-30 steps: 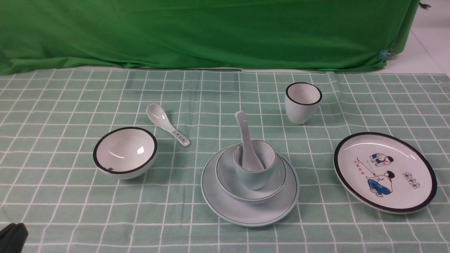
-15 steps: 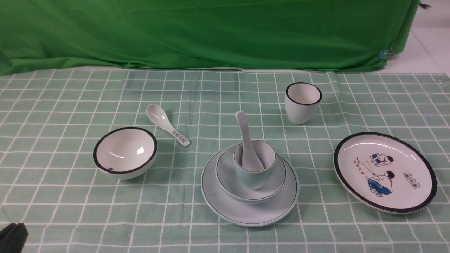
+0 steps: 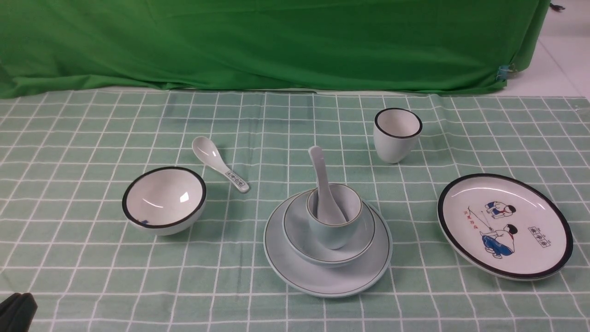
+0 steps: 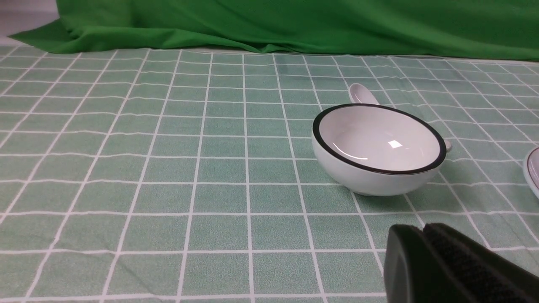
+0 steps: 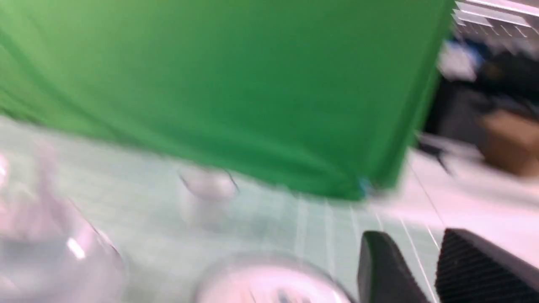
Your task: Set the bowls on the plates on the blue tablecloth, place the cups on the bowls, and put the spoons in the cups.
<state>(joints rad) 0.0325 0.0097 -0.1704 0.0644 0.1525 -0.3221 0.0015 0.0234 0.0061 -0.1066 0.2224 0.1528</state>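
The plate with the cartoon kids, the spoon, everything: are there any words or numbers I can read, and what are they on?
None can be read.
Cartoon plate: a line of red marks beside the two figures and a small black boxed mark, both too small to read.
Spoon on the cloth: a dark printed mark on the handle, too small to read.
No writing shows elsewhere.

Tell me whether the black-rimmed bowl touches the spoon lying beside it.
Apart. The front view shows a strip of tablecloth between the black-rimmed bowl and the spoon.
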